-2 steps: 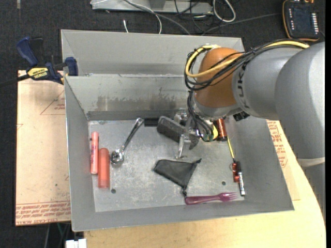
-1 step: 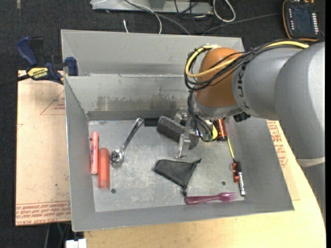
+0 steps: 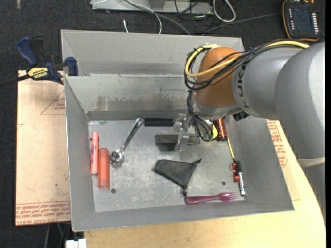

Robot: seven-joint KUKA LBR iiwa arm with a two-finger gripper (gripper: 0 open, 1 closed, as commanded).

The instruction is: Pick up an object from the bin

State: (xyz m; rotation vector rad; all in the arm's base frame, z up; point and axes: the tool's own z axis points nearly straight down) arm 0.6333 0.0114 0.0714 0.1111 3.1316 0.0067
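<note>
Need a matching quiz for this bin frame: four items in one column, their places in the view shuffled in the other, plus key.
Things:
1. fork
2. spoon
3. orange tubes
4. black block

Places:
A. along the bin's left wall
B. right beside the end effector
C. bottom right of the bin floor
D. left of centre, handle pointing up and right

Pairs: 1-C, 2-D, 3-A, 4-B.
</note>
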